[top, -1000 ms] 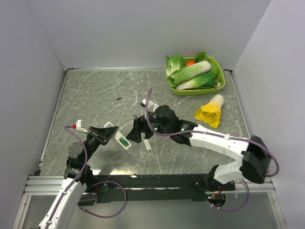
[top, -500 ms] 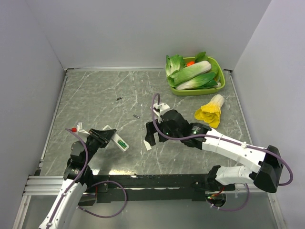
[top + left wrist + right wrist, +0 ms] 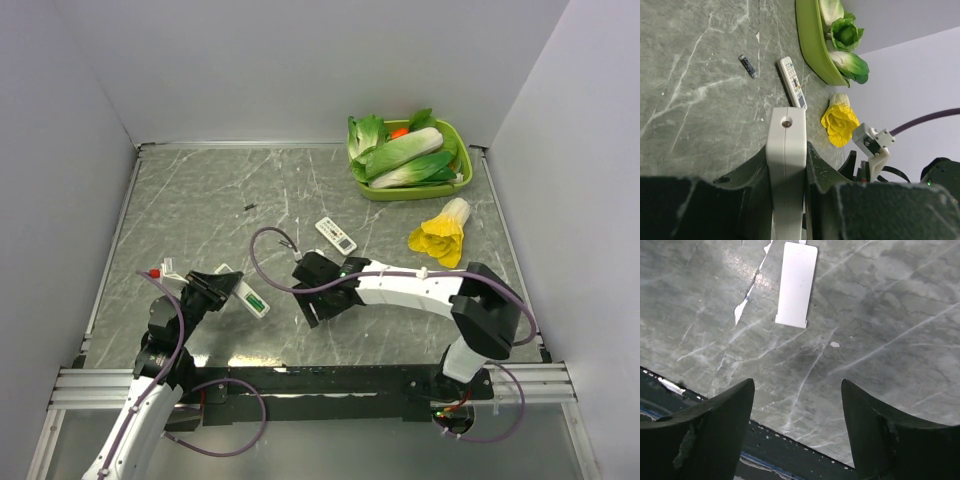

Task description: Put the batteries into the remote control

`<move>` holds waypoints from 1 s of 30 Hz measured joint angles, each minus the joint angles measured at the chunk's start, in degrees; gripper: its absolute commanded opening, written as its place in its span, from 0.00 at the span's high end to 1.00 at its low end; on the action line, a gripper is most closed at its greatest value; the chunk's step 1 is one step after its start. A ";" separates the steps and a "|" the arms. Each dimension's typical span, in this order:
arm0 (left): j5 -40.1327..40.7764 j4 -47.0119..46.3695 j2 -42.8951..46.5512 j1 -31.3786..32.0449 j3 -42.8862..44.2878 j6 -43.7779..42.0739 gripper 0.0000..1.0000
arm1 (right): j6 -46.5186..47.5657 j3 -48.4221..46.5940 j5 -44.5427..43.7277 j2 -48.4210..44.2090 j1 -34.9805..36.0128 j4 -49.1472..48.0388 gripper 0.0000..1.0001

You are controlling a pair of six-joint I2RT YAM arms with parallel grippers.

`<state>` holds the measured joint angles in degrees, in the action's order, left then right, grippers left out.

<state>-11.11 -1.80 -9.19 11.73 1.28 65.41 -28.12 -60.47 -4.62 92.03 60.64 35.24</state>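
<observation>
Right gripper (image 3: 316, 305) drawn back from mid-table toward the near edge; second remote (image 3: 336, 235) now uncovered.
Right jaws wide apart, holding nothing, above loose white cover plate (image 3: 796, 284) on table (image 3: 200, 200). Left gripper (image 3: 218, 287) clamped tight on remote control (image 3: 247, 295) at near left, green batteries (image 3: 255, 298) showing in its open compartment. Vegetable tray (image 3: 410, 190) at far right.

Enclosure and bench surface.
Dark grey-green marbled tabletop (image 3: 190, 200) with pale veins, boxed by plain matte whitish walls (image 3: 300, 70) at back and both sides; aluminium rail (image 3: 90, 385) along near edge; even, diffuse lighting, soft shadows.
</observation>
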 measured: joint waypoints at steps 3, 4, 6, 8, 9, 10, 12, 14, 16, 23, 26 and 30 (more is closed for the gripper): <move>0.00 0.00 0.00 0.00 0.00 0.00 0.98 | -0.28 -2.25 0.35 2.78 0.24 0.13 0.30; -0.02 0.00 0.00 0.00 0.00 0.02 0.98 | -0.33 -3.08 0.55 3.61 0.26 0.11 0.31; -0.04 -0.07 0.00 0.00 0.00 0.07 0.98 | -0.33 -4.74 0.87 5.33 0.35 -0.20 0.33; -0.04 -0.07 -0.02 0.00 0.00 0.13 0.98 | -0.37 -5.81 1.16 6.73 0.48 -0.48 0.37; -0.07 -0.09 -0.02 0.00 0.00 0.15 0.98 | -0.37 -6.25 1.25 7.50 0.57 -0.55 0.37; -0.09 -0.07 -0.02 0.00 0.00 0.17 0.98 | -0.33 -6.60 1.22 8.17 0.63 -0.59 0.38; -0.13 -0.09 -0.02 0.00 0.00 0.17 0.98 | -0.39 -7.39 1.25 9.90 0.63 -0.63 0.42; -0.13 -0.13 -0.02 0.00 0.00 0.20 0.98 | -0.37 -7.52 1.22 11.15 0.72 -0.61 0.43; -0.17 -0.39 -0.04 0.00 0.00 0.22 0.98 | -0.52 -7.76 1.03 12.28 0.74 -0.39 0.43; -0.63 -0.98 -0.79 0.00 0.00 0.26 0.98 | -0.61 -8.26 0.52 13.84 0.74 -0.24 0.44; -0.72 -1.03 -0.81 0.00 0.00 0.28 0.98 | -0.79 -8.66 0.35 14.10 0.74 0.00 0.45; -1.05 -1.44 -0.81 0.00 0.00 0.37 0.98 | -1.03 -8.90 -0.39 14.32 0.74 0.24 0.45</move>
<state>-12.16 -3.25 -10.00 11.73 1.28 65.78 -29.15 -69.36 -5.02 106.34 61.39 35.48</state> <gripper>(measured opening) 0.276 0.551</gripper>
